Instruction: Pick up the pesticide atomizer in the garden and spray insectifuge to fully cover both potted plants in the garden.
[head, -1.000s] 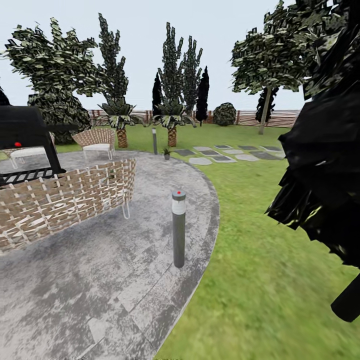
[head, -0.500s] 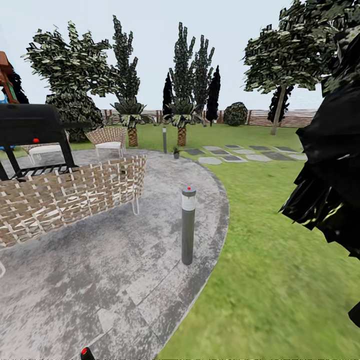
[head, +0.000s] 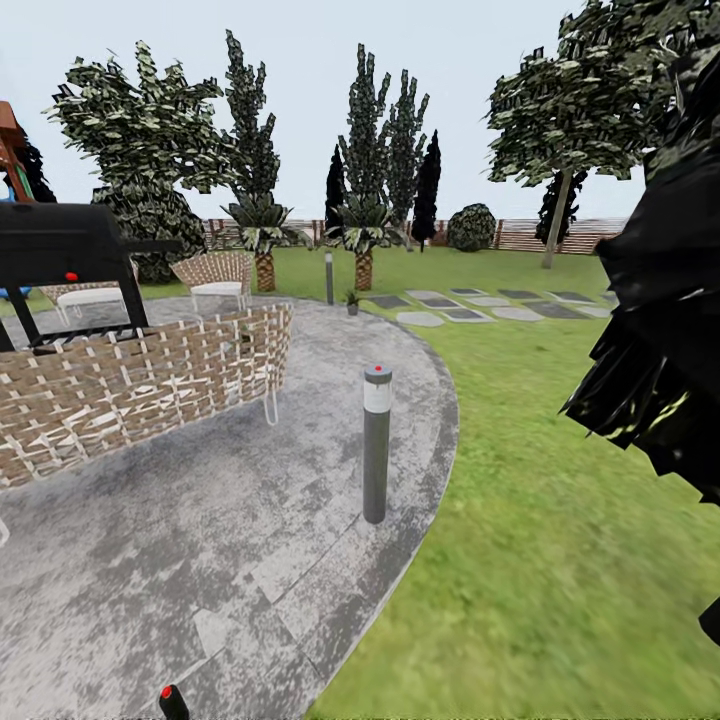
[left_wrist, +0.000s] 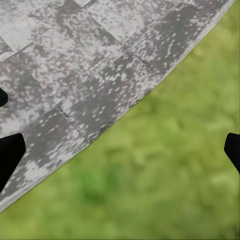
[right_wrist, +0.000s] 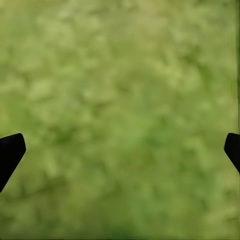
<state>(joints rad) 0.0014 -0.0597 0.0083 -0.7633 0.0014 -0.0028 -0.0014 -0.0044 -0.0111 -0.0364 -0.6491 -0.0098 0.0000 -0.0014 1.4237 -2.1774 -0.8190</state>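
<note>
Since half a second ago the head view has barely changed: only a slight camera shift, with the lamp post (head: 376, 443) a touch higher in the picture. It stands near the edge of the patio (head: 200, 560), by the lawn (head: 540, 560). One potted plant (head: 351, 301) sits far off at the patio's far edge, beside a second post (head: 328, 277) and the stepping stones (head: 470, 305); palms (head: 362, 240) and the fence (head: 520, 236) lie behind. A wicker chair (head: 130, 385) and a black grill (head: 65, 265) stand on the left. The left gripper (left_wrist: 120, 150) is spread wide over the patio's rim, empty; the right gripper (right_wrist: 120, 150) likewise gapes over grass.
</note>
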